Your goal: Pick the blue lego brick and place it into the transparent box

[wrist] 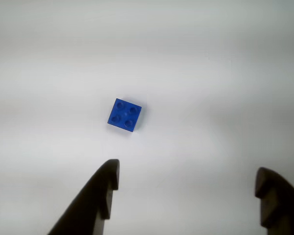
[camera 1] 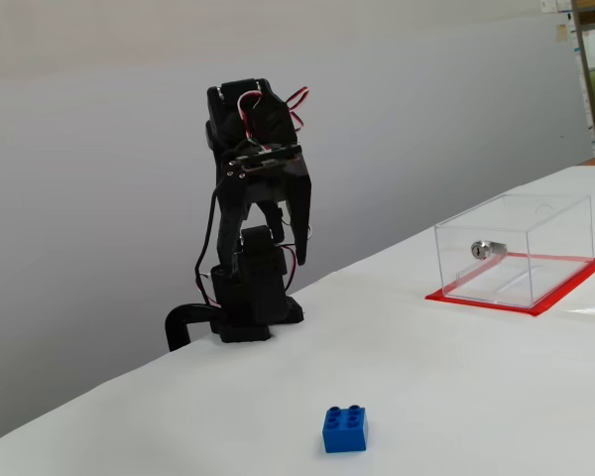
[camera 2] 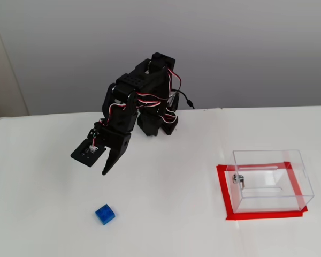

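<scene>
On white table (camera 2: 166,225), well left of the transparent box (camera 2: 270,179) in a fixed view, sits the blue lego brick (camera 2: 105,214); in the other fixed view it's near the front edge (camera 1: 344,429), box (camera 1: 513,250) far back-right. Brick is studs up, 4 studs in 2x2, roughly square so no clear long axis; in wrist view (wrist: 124,115) its edges are turned a bit off the frame, corner toward the lower right. Nothing touching it.

Arm: black, base at the table's back edge, left of the box; upper links folded up high, red/white wires showing, wrist bent down and fwd. Gripper (camera 2: 96,163) hangs in air above and behind the brick, tips pointing down at the table. Jaws spread wide, nothing between them; in wrist view both fingers enter from the bottom edge (wrist: 186,176), brick above the gap, closer to the left finger.

Box: clear walls, sits on red mat (camera 2: 259,215), silver lock cylinder (camera 2: 238,180) on its left wall.

Count: 1 brick, 1 box, 1 arm, 1 gripper.
</scene>
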`<state>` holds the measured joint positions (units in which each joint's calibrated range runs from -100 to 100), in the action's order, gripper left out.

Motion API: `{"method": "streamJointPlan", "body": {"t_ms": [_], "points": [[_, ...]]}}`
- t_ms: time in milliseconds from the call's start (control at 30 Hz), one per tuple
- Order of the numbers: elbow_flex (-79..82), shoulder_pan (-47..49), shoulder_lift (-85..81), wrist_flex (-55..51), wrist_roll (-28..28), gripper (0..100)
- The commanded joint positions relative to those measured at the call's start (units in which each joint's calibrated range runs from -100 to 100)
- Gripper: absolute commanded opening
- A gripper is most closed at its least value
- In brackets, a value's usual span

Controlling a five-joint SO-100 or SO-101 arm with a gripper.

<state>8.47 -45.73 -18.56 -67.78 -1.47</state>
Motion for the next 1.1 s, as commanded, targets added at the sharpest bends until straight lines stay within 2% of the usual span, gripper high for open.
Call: {"method": "streamJointPlan", "body": {"t_ms": [0, 100, 667, 1067], "points": [[1.3, 0.4, 0.4, -0.2, 0.0, 36], [2.0, 1.7, 3.0, -0.1, -0.1, 39], [2.6, 7.7, 6.1, 9.5, 0.6, 39], [18.4, 9.8, 5.1, 19.0, 0.5, 39]]}}
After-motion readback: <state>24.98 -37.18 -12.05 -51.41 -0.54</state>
